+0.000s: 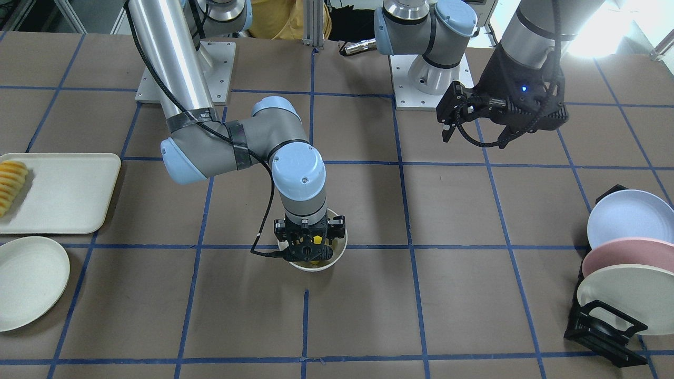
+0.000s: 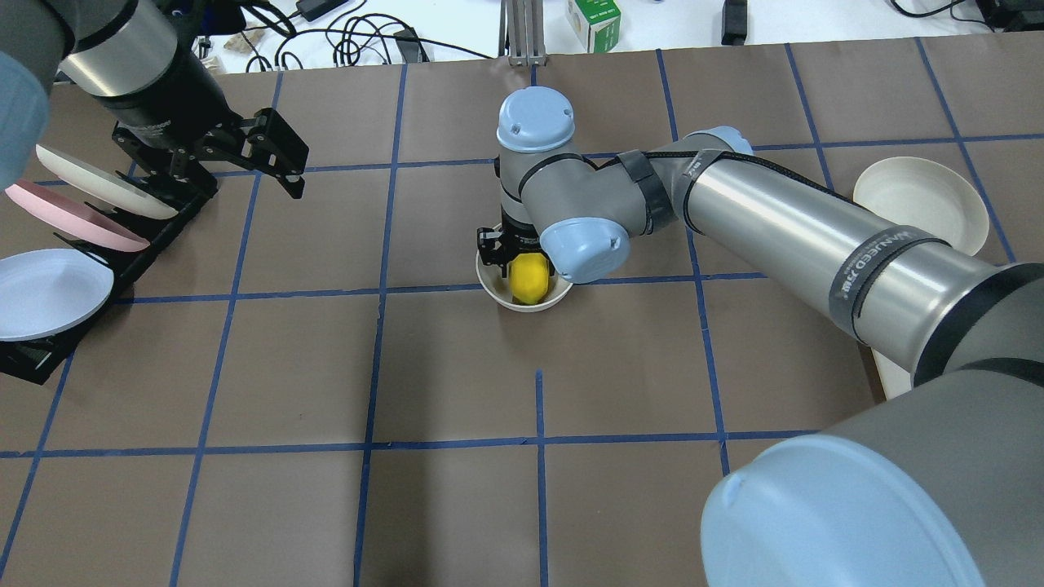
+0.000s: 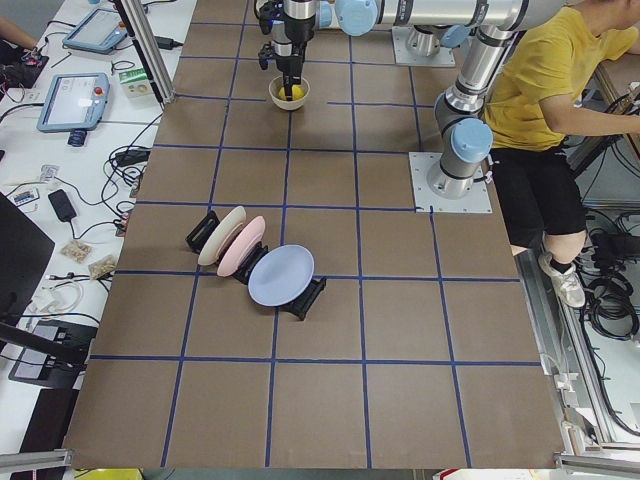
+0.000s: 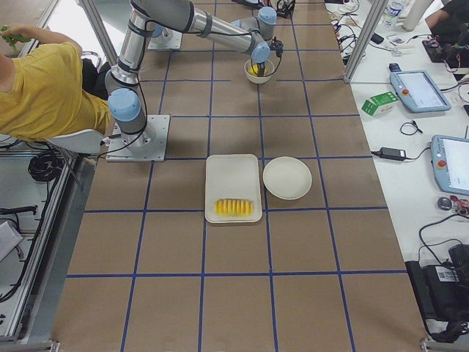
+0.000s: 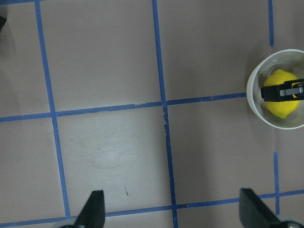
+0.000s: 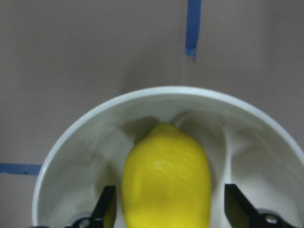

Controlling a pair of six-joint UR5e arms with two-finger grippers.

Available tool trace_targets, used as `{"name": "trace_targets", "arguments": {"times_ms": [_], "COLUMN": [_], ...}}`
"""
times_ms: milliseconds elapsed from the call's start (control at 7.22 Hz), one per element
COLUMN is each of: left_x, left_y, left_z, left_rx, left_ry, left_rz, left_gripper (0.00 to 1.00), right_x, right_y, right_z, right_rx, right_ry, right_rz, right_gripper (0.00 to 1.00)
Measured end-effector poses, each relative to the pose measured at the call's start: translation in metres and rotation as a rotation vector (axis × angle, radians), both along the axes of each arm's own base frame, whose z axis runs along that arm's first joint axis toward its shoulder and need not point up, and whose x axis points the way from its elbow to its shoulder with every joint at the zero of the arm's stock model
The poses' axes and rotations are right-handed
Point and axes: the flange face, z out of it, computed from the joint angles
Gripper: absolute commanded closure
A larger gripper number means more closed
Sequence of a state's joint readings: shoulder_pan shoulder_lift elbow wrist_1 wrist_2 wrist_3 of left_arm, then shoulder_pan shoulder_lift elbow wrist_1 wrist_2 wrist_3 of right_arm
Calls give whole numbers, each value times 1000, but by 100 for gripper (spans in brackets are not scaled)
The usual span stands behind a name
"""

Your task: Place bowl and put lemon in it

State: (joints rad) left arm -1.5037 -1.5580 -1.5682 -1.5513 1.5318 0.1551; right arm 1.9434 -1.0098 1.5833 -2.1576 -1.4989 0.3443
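Glossy off-white, the bowl (image 6: 190, 90) is seen directly under the right gripper (image 6: 166, 209), whose dark fingers (image 6: 107, 206) are held apart over the bowl's inside. The lemon (image 6: 166, 180) lies in the bowl between them, bright yellow, smooth and oval, its pointed tip turned away from the wrist. A gap is seen at one finger; whether the other touches the fruit cannot be told. In the overhead view part of the bowl's rim is hidden by the right wrist. The left gripper (image 5: 171, 209) is held high with its fingers spread wide, only the brown table (image 5: 109, 61) and its blue tape lines (image 5: 159, 57) beneath it, and the bowl well off to one side. Near that gripper a black rack (image 1: 600, 331) holds a blue plate (image 1: 629, 216), a pink plate (image 1: 626, 255) and a cream plate (image 1: 632, 300) on edge. Well away from the right gripper, a flat cream tray (image 1: 68, 195) carries a single ridged yellow-orange bread roll, with a shallow round plate (image 1: 29, 281) just beside it.
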Motion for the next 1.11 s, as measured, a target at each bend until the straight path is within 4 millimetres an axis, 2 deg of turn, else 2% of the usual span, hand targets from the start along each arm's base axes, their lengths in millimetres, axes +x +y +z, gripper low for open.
{"name": "trace_targets", "arguments": {"times_ms": [138, 277, 415, 554, 692, 831, 1108], "left_x": [0, 0, 0, 0, 0, 0, 0], "left_y": [0, 0, 0, 0, 0, 0, 1], "left_z": [2, 5, 6, 6, 6, 7, 7], "left_rx": [-3, -6, -7, -7, -7, -7, -6], "left_ry": [-3, -6, -7, -8, -9, -10, -11], "left_rz": [3, 9, 12, 14, 15, 15, 15], "left_gripper": [0, 0, 0, 0, 0, 0, 0], "right_x": [-2, -8, -20, -42, -72, -110, -181], "right_y": [1, 3, 5, 10, 16, 25, 39], "right_z": [14, 38, 70, 107, 143, 178, 218], "right_rx": [-15, -33, -51, -64, -57, -45, 1], "right_ry": [-1, -4, 11, 36, 53, 65, 85], "right_rz": [-5, -11, -19, -37, -60, -75, -95], "right_gripper": [0, 0, 0, 0, 0, 0, 0]}}
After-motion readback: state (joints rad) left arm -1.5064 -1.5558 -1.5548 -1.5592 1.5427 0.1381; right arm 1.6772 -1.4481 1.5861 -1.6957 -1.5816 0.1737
